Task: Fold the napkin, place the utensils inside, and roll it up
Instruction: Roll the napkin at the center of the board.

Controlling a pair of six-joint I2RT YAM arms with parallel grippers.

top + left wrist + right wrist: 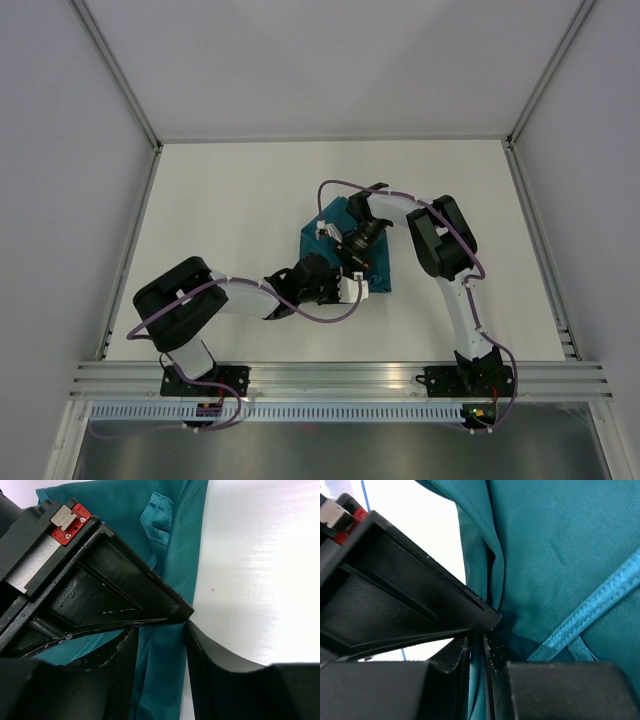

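Here, left arm (240,297) and right arm (440,245) bent inward, right hand (481,645) pinching the napkin (560,545), left hand (161,630) parted astride it

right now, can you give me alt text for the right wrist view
The right hand pinches a raised fold of the teal napkin between its closed fingers. The wrinkled cloth fills most of the frame, a hemmed edge crossing at right, with white table at upper left.

Left pincer (161,636) half-spread, right pincer (476,656) clamped tight
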